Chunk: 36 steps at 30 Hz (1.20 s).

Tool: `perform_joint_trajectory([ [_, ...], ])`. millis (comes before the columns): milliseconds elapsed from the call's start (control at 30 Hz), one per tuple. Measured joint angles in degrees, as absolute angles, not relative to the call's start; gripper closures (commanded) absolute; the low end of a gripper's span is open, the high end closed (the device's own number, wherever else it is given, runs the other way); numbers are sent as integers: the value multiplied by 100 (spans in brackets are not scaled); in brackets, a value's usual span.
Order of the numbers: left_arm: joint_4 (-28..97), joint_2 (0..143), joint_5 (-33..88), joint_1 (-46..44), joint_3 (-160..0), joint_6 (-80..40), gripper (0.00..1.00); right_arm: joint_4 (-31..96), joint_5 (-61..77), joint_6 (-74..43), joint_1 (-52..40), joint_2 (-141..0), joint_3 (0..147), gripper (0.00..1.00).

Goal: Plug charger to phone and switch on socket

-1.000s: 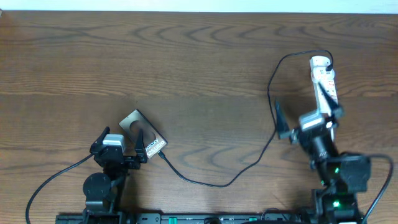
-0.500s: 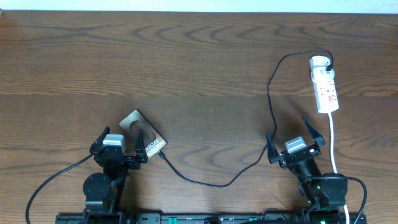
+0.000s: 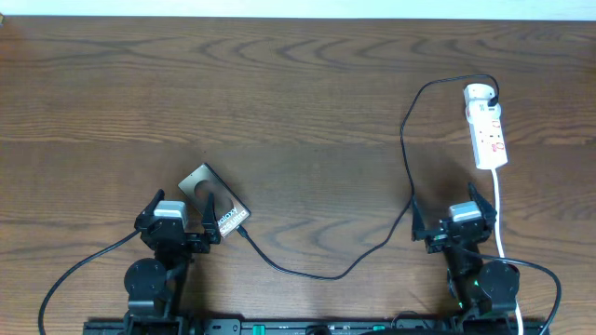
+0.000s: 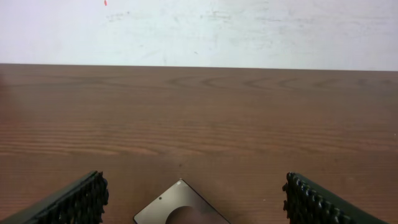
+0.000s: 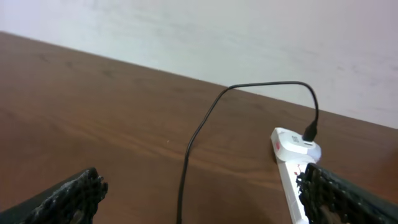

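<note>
The phone [image 3: 212, 195] lies slanted on the table, its lettered end towards the near edge. The charger [image 3: 407, 158], a thin black cable, runs from the socket's [image 3: 488, 126] far end down across the table. Its tip [image 3: 241, 233] meets the phone's lettered end. My left gripper [image 3: 181, 201] stands open just short of the phone, with its right finger over the phone's edge. In the left wrist view a phone corner [image 4: 180, 205] shows between the wide jaws of the gripper [image 4: 194, 198]. My right gripper [image 3: 445, 201] is open, well short of the socket [image 5: 290, 149] and beside the cable [image 5: 186, 168].
The socket's white cord [image 3: 499, 212] runs down past the right arm to the near edge. A pale wall [image 4: 199, 31] rises behind the table's far edge. Thicker black arm cables [image 3: 74, 274] lie at the near left and near right.
My right arm has drawn back from the socket towards the near edge, its gripper still open. The left arm, phone and charger have not moved.
</note>
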State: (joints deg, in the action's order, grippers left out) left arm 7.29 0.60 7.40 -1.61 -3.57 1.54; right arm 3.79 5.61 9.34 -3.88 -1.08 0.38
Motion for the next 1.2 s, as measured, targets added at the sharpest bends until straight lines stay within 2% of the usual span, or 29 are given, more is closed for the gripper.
perform_joint_trajectory([
  [633,729,60,740,-161,-357,154,11,408,16,89,-388,-82,38,1],
  [1200,729,60,740,-161,-357,152,11,408,12,19,-388,-82,38,1],
])
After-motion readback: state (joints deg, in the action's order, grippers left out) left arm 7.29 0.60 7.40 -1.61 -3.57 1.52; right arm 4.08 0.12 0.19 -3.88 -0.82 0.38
